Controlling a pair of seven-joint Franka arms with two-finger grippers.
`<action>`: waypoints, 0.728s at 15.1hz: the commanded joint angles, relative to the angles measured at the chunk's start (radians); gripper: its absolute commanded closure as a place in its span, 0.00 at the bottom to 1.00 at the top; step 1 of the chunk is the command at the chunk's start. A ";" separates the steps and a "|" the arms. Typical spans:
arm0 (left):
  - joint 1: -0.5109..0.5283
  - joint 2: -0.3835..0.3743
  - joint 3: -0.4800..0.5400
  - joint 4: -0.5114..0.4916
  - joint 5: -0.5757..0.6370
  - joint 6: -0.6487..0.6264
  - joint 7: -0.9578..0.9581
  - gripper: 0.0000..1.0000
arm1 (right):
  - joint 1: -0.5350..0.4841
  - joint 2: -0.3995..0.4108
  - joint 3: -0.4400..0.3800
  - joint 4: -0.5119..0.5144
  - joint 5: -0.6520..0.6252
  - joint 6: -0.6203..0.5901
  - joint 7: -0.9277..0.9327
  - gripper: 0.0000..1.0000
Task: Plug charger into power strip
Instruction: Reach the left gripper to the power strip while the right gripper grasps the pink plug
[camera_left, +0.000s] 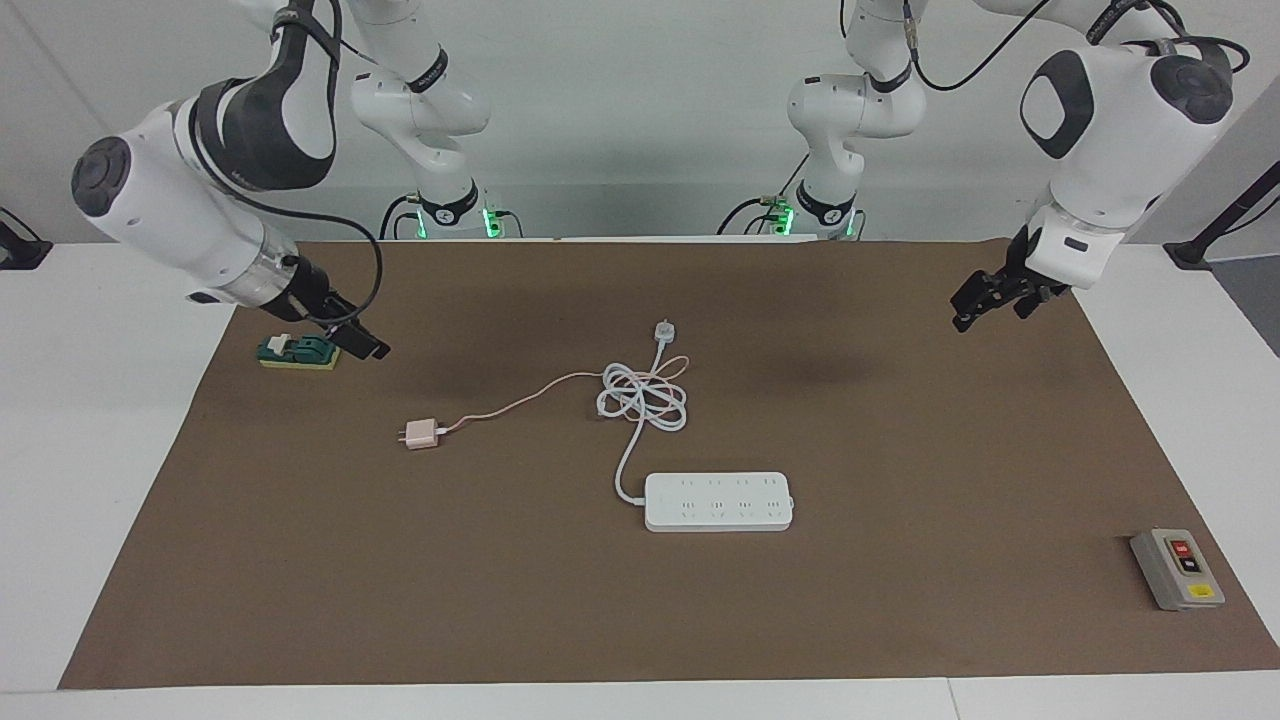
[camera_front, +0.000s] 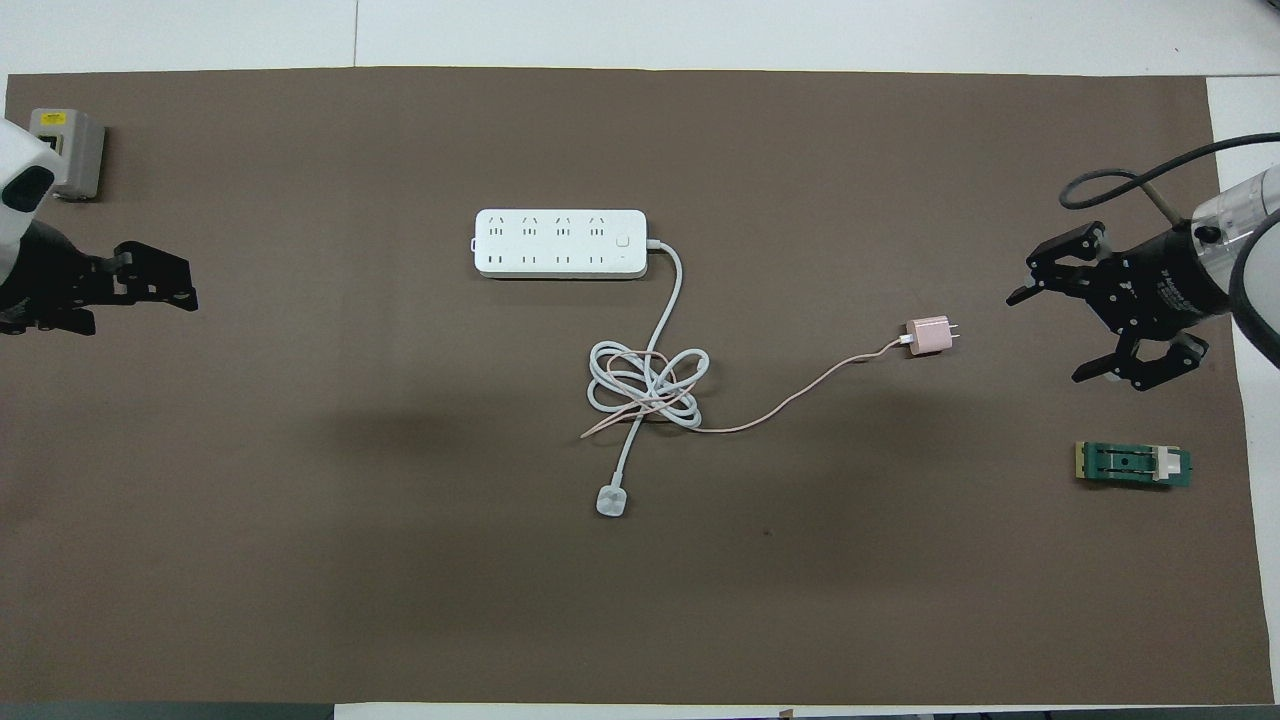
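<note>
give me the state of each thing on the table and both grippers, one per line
charger: lying loose on the mat, unplugged, prongs toward the right arm's end
power strip: flat, sockets up, all empty
white plug: unplugged, cord coiled and tangled with the pink cable
right gripper: fingers open, empty, above the mat
left gripper: empty, waiting above the mat
green block: untouched
switch box: untouched

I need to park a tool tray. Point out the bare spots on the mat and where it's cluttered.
Bare: the wide stretch between the power strip and the grey switch box, and the mat nearer the robots than the white plug. Crowded: the coiled cord, the charger and the green block.
</note>
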 joint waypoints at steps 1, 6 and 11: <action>-0.045 0.032 0.009 0.008 0.003 0.037 -0.094 0.00 | -0.049 0.062 0.007 -0.010 0.109 0.051 0.104 0.00; -0.113 0.075 0.008 0.012 -0.073 0.051 -0.080 0.00 | -0.112 0.206 0.003 -0.007 0.223 0.079 0.120 0.00; -0.099 0.085 0.012 0.051 -0.170 0.024 -0.041 0.00 | -0.155 0.286 0.004 -0.016 0.298 0.080 0.088 0.00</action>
